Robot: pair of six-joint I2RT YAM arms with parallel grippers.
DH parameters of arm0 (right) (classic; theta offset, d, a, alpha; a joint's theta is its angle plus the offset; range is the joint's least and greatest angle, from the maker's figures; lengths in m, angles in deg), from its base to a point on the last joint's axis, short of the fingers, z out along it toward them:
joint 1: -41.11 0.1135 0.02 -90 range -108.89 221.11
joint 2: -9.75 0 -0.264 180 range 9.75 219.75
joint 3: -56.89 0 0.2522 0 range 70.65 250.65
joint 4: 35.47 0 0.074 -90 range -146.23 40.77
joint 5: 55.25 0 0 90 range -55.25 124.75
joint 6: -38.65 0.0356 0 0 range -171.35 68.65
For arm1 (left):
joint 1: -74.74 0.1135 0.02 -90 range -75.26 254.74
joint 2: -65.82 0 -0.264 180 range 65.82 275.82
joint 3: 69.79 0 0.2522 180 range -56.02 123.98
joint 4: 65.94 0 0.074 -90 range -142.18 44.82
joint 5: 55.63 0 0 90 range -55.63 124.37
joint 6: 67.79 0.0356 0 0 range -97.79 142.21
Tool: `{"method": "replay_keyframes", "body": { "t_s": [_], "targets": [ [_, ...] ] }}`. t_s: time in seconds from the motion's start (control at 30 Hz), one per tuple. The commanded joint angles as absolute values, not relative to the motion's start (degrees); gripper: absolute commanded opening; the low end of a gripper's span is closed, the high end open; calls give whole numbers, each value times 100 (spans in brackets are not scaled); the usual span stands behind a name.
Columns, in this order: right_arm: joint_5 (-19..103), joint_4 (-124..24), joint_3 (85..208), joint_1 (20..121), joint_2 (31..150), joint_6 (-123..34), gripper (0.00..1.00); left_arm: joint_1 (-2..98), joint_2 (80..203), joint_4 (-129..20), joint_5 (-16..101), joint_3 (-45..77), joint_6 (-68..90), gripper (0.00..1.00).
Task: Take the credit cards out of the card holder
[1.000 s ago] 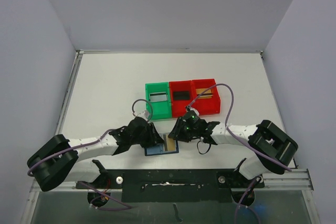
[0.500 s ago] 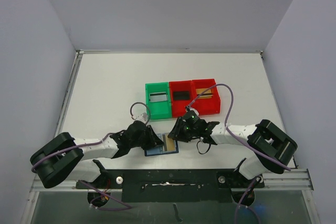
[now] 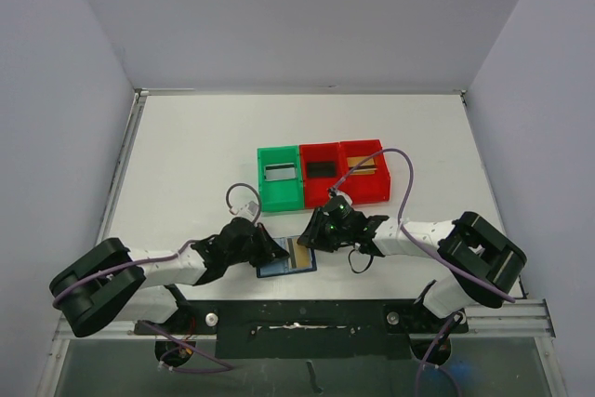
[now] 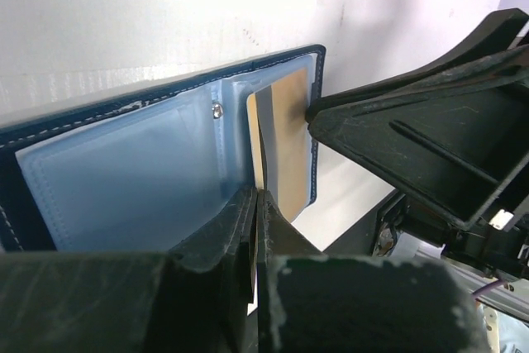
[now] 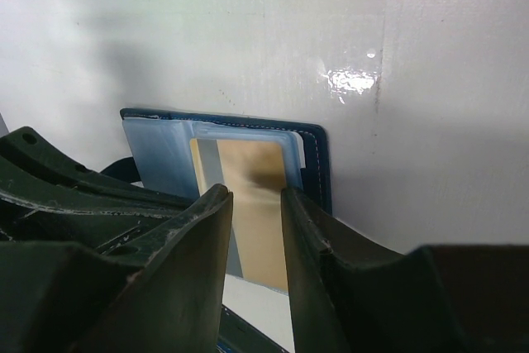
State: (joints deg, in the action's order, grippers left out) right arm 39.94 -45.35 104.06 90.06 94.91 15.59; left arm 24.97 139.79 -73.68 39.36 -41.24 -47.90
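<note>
- Holder [image 3: 277,267] [image 4: 124,163] [image 5: 318,155] is laid open and flat on the tabletop [image 3: 186,155], blue-grey pockets facing up.
- A tan card [image 3: 302,251] [image 4: 291,142] [image 5: 256,167] is seated in the holder's right-hand pocket, partly covered by the clear film.
- Left pincer [image 3: 268,250] [image 4: 256,194] is set over the holder's left half. Its jaws are pressed together near the holder's middle, right beside the tan card.
- Whether the card or the pocket film is pinched there cannot be told.
- Right pincer [image 3: 314,234] [image 5: 254,196] is placed at the holder's right side, jaws apart. The tan card is seen through the gap and nothing is seen clamped.
- In the left wrist view, one right finger is seen touching the holder's right edge.
- Beyond the holder, a green bin [image 3: 280,183] and two red bins [image 3: 321,185] are lined up side by side, touching.
- A grey card [image 3: 279,172] is held in the green bin, a black card [image 3: 322,169] in the middle bin, and a striped card [image 3: 369,167] in the bin farthest from the holder.
</note>
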Motion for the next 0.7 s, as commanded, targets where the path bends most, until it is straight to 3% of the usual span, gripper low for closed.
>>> {"method": "replay_keyframes", "body": {
  "t_s": [0.0, 0.67],
  "targets": [
    [3963, -4704, 10364, 9063, 9630, 1549, 33, 2489, 13679, -7931, 3965, -4186, -4859, 0],
    [4010, -4852, 10531, 9063, 9583, 1369, 35, 2527, 13045, -7240, 3800, -4445, -4750, 0]
  ]
}}
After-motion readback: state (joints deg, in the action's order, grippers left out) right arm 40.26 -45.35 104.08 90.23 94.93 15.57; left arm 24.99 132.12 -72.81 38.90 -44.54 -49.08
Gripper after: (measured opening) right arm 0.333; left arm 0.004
